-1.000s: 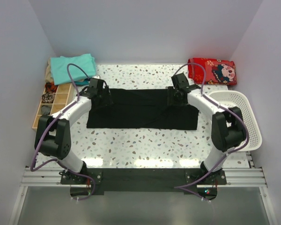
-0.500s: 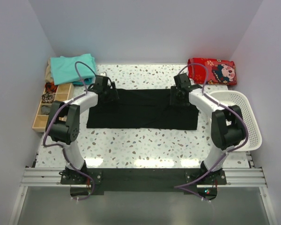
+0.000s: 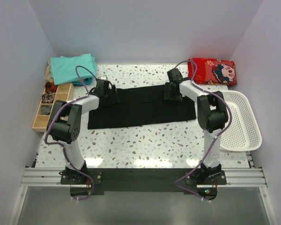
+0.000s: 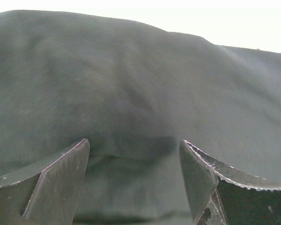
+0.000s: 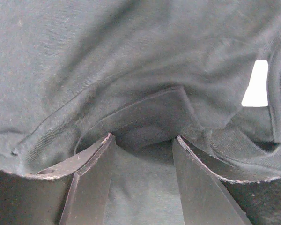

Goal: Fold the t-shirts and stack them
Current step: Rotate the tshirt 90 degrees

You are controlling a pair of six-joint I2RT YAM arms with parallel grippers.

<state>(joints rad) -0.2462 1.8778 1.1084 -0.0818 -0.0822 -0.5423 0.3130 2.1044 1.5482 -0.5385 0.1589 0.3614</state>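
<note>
The black t-shirt (image 3: 140,107) lies as a long, slightly tilted strip across the middle of the table. My left gripper (image 3: 107,93) sits at its far left edge; in the left wrist view its fingers (image 4: 61,178) stand wide apart over black cloth (image 4: 131,93). My right gripper (image 3: 172,91) sits at the far right edge, open, with cloth (image 5: 140,187) lying between its fingers (image 5: 89,183) and a fold just past the tips. A small white patch (image 5: 256,83) shows at the right. Folded teal t-shirts (image 3: 72,67) are stacked at the far left corner.
A wooden compartment tray (image 3: 49,104) stands along the left edge. A white plastic basket (image 3: 246,124) sits at the right edge, beside my right arm. A red patterned cloth bundle (image 3: 211,70) lies at the far right corner.
Both grippers moved down at the shirt's far edge. The right arm swung inward and left. The shirt's right end shifted away, so the strip now lies tilted.
</note>
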